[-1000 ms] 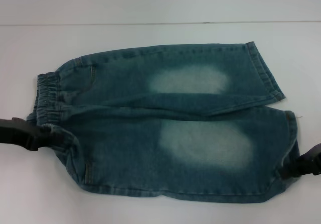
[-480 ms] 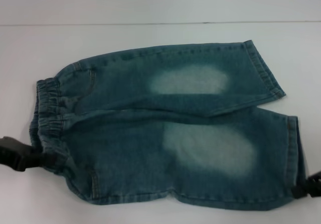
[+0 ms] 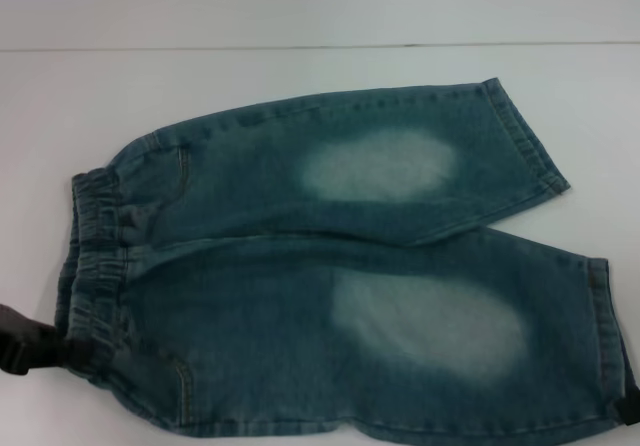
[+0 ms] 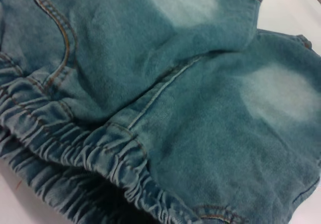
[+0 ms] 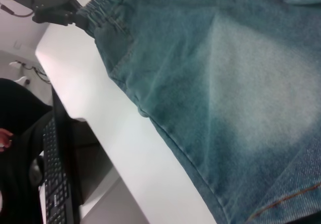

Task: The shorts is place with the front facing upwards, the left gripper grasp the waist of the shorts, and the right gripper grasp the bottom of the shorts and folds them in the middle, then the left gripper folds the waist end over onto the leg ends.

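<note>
At the near edge of the bench (image 3: 300, 16), the left gripper (image 3: 30, 341) sits at the near corner of the elastic waist (image 3: 95, 266). In the right wrist view its fingers appear closed on the waistband, though the pinch itself is partly hidden by gathered cloth. The right gripper (image 3: 630, 408) shows only as a dark sliver at the picture's edge, beside the hem of the near leg (image 3: 430, 336); whether it is open or closed on the hem cannot be told.

Over the last second both grippers have drawn toward the robot, from low at the sides of the head view toward its lower edge. The near leg has come with them and now spreads wider and flatter.

The shorts (image 3: 330, 256) lie front up, waist toward the robot's left, leg ends toward its right. The far leg (image 3: 380, 166) lies flat, angled slightly away, and has barely shifted.

Judgement: the garment is being pulled taut along its near edge ahead of the lengthwise fold. The near edge has not yet been lifted over the far leg, so the first fold remains to be done.
</note>
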`<state>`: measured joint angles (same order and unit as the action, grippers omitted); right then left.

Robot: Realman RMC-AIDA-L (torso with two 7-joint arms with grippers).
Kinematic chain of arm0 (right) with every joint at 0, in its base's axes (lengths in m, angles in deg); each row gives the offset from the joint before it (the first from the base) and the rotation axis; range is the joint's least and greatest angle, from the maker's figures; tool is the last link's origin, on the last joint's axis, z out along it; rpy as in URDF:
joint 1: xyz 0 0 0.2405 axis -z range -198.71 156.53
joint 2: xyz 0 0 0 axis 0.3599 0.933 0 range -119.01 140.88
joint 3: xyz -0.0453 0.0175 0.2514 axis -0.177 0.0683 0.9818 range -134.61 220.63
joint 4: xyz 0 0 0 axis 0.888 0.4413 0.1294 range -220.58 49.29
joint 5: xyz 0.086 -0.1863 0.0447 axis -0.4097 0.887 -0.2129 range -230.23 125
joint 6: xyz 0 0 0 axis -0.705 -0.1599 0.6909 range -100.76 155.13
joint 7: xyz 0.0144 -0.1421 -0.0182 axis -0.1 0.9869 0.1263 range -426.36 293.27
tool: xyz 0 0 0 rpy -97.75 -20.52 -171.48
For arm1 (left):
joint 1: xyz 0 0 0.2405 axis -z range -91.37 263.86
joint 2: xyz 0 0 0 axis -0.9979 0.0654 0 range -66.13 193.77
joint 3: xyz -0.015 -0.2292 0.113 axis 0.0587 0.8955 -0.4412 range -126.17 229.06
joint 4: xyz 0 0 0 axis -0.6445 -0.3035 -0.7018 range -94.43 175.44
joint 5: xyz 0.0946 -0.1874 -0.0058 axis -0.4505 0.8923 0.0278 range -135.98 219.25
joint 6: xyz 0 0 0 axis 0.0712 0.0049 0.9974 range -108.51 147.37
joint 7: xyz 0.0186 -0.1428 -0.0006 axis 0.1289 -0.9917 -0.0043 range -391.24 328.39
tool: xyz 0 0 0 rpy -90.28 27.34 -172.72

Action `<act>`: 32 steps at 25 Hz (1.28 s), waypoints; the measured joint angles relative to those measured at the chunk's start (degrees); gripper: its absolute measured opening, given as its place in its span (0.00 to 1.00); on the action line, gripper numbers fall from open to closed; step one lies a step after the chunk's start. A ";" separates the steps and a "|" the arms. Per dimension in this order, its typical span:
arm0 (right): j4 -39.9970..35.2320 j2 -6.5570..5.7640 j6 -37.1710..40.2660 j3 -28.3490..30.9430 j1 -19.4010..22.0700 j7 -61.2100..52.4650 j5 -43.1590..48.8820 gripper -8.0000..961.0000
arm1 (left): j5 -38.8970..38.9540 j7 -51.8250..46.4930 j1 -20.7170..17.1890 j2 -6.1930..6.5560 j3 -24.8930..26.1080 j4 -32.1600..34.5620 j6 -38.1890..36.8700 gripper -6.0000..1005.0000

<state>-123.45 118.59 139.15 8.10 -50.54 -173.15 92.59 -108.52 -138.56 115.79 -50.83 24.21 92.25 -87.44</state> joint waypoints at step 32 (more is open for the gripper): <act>2.85 2.09 -17.52 5.54 -2.11 1.71 -17.35 0.05 | 3.38 -5.21 4.09 -0.50 7.39 -3.83 7.84 0.12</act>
<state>-120.60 120.68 121.64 13.63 -52.65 -171.44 75.24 -105.14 -143.77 119.88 -51.32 31.59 88.41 -79.60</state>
